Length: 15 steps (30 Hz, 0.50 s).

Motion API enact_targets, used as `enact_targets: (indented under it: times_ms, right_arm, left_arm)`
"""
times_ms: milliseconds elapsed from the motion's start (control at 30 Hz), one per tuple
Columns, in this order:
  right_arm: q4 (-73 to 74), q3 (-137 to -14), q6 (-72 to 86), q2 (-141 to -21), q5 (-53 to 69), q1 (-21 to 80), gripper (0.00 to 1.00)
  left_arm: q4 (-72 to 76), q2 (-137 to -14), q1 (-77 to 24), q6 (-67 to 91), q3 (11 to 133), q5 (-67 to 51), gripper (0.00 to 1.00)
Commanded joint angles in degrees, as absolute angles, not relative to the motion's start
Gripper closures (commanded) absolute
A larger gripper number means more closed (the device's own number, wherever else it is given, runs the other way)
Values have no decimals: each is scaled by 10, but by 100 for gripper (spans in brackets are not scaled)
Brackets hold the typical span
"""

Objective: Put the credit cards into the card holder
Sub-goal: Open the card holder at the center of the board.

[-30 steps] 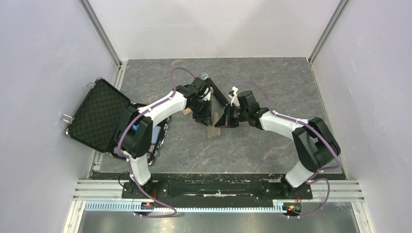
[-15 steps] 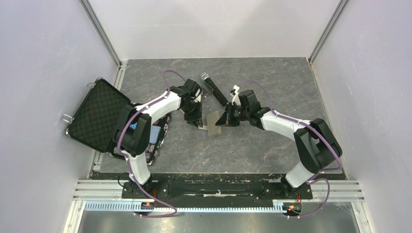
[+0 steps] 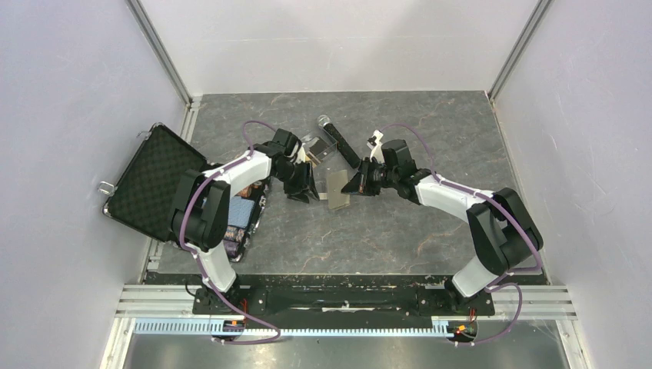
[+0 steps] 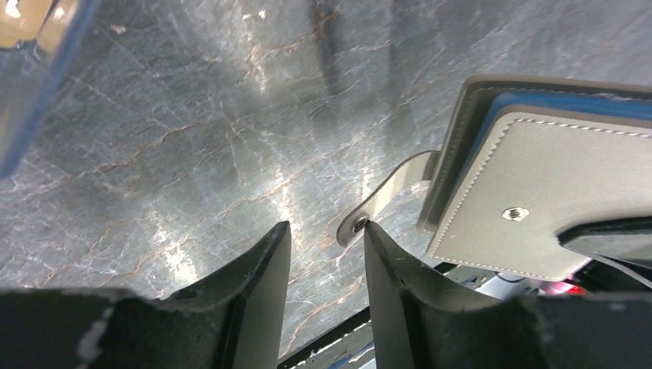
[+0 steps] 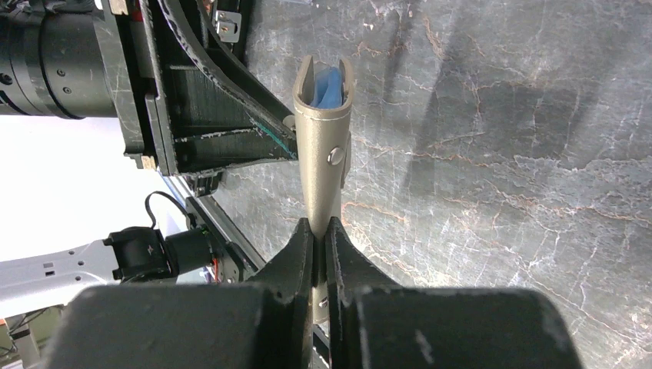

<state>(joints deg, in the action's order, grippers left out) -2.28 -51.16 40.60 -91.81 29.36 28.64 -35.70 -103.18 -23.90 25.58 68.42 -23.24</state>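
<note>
Right pincer (image 5: 317, 227) clamped on the wallet (image 5: 323, 123), gripping one end so it stands on edge, blue lining visible at the far end. My left pincer (image 4: 323, 242) is apart and empty, tips just beside the snap tab (image 4: 377, 207), placed, I judge, to pull the flap open.

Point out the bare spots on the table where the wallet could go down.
Bare table runs along the near side, between the wallet and the arm bases, and far right, between the right arm and the back wall. The centre is crowded: left pincer, right pincer, clear box, microphone. The case fills the left edge.
</note>
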Motion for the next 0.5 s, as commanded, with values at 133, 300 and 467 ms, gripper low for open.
enact_targets:
  times_ms: [133,300,467]
  right_arm:
    - [-82,-501,427,-898,326,283,100]
    - [-93,-497,434,-898,334,283,100]
    - [-106,-494,443,-899,341,281,100]
  left_arm:
    - [-256,-1001,-219,282,664,-327,48]
    - [-235,-1008,-214,293,663,-344,49]
    - [-228,-1011,-212,294,661,-351,65]
